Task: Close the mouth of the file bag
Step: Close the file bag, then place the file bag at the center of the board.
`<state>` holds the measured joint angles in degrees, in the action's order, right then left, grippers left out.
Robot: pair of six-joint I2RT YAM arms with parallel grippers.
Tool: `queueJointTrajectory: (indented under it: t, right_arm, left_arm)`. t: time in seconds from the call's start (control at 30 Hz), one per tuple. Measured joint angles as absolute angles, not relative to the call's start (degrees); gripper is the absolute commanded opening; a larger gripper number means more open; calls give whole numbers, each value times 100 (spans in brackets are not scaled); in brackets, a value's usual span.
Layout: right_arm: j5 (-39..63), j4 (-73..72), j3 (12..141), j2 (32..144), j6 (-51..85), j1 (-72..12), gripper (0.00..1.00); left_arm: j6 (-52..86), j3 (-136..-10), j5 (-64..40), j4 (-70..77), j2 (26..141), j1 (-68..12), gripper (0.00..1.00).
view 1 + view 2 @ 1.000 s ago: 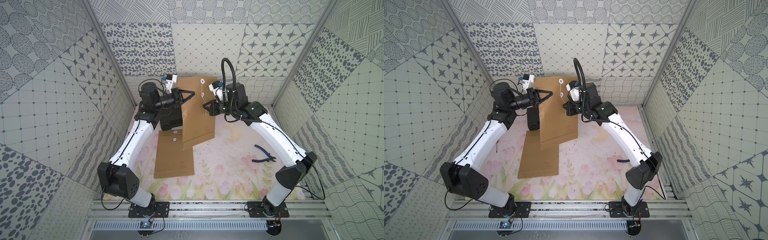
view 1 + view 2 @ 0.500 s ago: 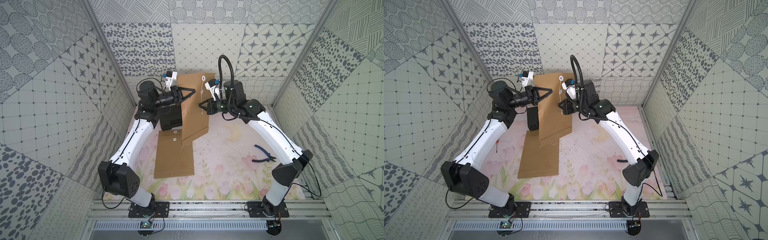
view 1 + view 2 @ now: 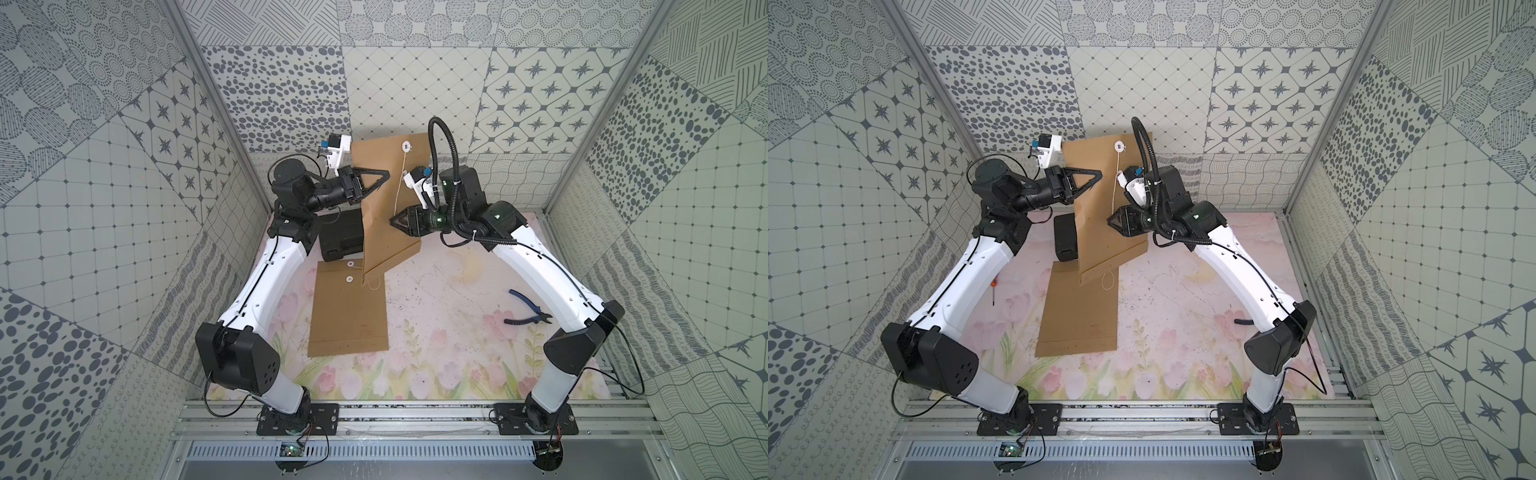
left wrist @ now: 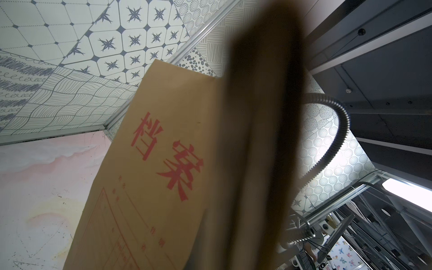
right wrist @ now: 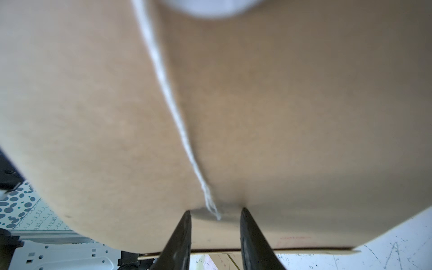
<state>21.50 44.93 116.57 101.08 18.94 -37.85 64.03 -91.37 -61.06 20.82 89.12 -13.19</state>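
Note:
The brown file bag (image 3: 388,208) (image 3: 1096,216) hangs upright above the table in both top views. My left gripper (image 3: 387,173) (image 3: 1100,173) is shut on its left edge. A white disc (image 3: 406,145) sits near the bag's top, and a white string (image 3: 400,183) runs down from it. My right gripper (image 3: 393,220) (image 3: 1111,218) is open, its tips against the bag's face. In the right wrist view the string's frayed end (image 5: 210,203) lies loose between the two fingers (image 5: 182,233). The left wrist view shows the bag's red-printed side (image 4: 152,175); the jaws are hidden there.
A second brown envelope (image 3: 349,307) lies flat on the floral table, under the hanging bag's lower corner. A black case (image 3: 340,239) sits behind it by the left arm. Blue-handled pliers (image 3: 525,309) lie at the right. An orange screwdriver (image 3: 993,286) lies beside the left arm.
My right gripper has opened and let go of the string, and it has shifted a little to the left along the bag's face. The left gripper keeps its hold.

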Motion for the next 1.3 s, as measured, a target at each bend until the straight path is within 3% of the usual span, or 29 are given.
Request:
queueJointTrajectory:
  t: [0.13, 0.33, 0.57, 0.77, 0.97, 1.03, 1.13, 1.17, 1.3]
  right_arm:
    - [2141, 4440, 11078, 9828, 1979, -3457, 48]
    - [2493, 4202, 9922, 9041, 2228, -2679, 77]
    - [2510, 4040, 8980, 8049, 2571, -1992, 80]
    - [1431, 4064, 8525, 7684, 2696, -1581, 79]
    - [766, 4097, 8136, 7762, 2648, -1667, 70]
    - [598, 4082, 8003, 7865, 2604, -1728, 59]
    - [434, 3946, 7690, 8068, 2606, -1837, 30]
    - [408, 3887, 7581, 8130, 2644, -1848, 24]
    - [290, 3704, 7196, 8530, 2724, -1894, 15]
  left_arm:
    - [6519, -9135, -6110, 2276, 8912, -1319, 0]
    - [6661, -8783, -6073, 2630, 8934, -1354, 0]
    - [6855, -8141, -5784, 3107, 9395, -1706, 0]
    - [7059, -7533, -5269, 3879, 10311, -2731, 0]
    - [7131, -7251, -4890, 4125, 11493, -3680, 1]
    - [7032, -7260, -4764, 4091, 11775, -3774, 5]
    - [6818, -7312, -4609, 3999, 12136, -3793, 13]
    - [6772, -7330, -4569, 3962, 12223, -3785, 17]
    - [6462, -7349, -4466, 3653, 12560, -3682, 36]
